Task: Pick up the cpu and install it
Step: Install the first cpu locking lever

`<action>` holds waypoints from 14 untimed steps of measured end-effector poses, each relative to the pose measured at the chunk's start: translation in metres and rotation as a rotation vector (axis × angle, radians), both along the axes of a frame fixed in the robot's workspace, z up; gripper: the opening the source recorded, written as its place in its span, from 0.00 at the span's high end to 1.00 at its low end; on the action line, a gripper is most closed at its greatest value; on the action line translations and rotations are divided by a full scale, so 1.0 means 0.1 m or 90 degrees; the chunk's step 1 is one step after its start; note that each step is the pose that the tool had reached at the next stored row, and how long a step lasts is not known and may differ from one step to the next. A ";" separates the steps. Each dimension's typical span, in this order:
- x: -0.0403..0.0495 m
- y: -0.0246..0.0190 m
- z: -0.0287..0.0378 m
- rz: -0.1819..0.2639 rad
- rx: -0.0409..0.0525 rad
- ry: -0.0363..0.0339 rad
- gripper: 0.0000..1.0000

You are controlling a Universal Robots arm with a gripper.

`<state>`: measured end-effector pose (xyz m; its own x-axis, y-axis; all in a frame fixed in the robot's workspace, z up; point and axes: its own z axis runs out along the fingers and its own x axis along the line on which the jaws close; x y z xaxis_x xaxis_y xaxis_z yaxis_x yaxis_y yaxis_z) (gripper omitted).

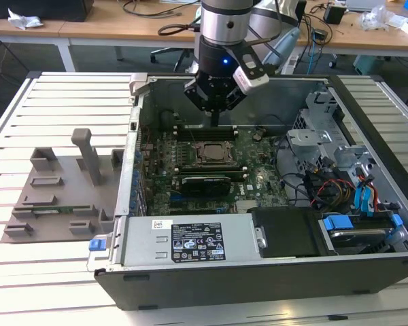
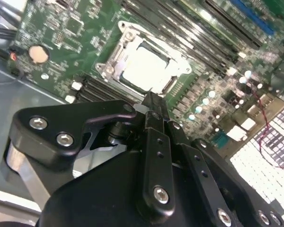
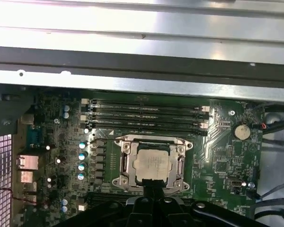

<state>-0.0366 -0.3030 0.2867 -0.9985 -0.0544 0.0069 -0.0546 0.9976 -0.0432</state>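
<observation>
- The computer case (image 1: 245,272) lies open on its side on a slatted white table (image 1: 68,102), its open side facing up
- Inside it the green motherboard (image 1: 251,153) covers the floor of the case, with a metal drive cage (image 1: 313,136) and blue-tabbed cables toward the exterior view's right
- A grey moulded fixture (image 1: 61,187) sits on the table just beside the case, on the exterior view's left
- The arm (image 1: 224,27) reaches down from above into the case, over the board's far edge
- The gripper (image 1: 215,117) hangs just above the socket (image 1: 211,154), touching nothing; its dark fingers (image 2: 154,106) are pressed together with nothing between them
- The socket's metal frame (image 3: 154,163) sits beside the memory slots (image 3: 144,113)
- The cpu (image 3: 152,163) lies flat in the socket, its pale top showing inside the frame in both wrist views (image 2: 144,66)
</observation>
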 end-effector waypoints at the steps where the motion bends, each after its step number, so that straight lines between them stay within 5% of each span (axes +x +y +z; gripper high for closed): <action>1: -0.064 0.000 -0.001 0.000 0.0001 -0.0001 0.89; 6: -0.355 0.013 -0.006 0.000 0.0055 -0.0003 0.89; 9: -0.557 0.072 -0.024 0.000 0.0082 -0.0002 0.89; 12: -0.652 0.167 -0.058 0.000 0.0095 -0.0002 0.89; 14: -0.674 0.194 -0.093 0.000 0.0096 -0.0003 0.89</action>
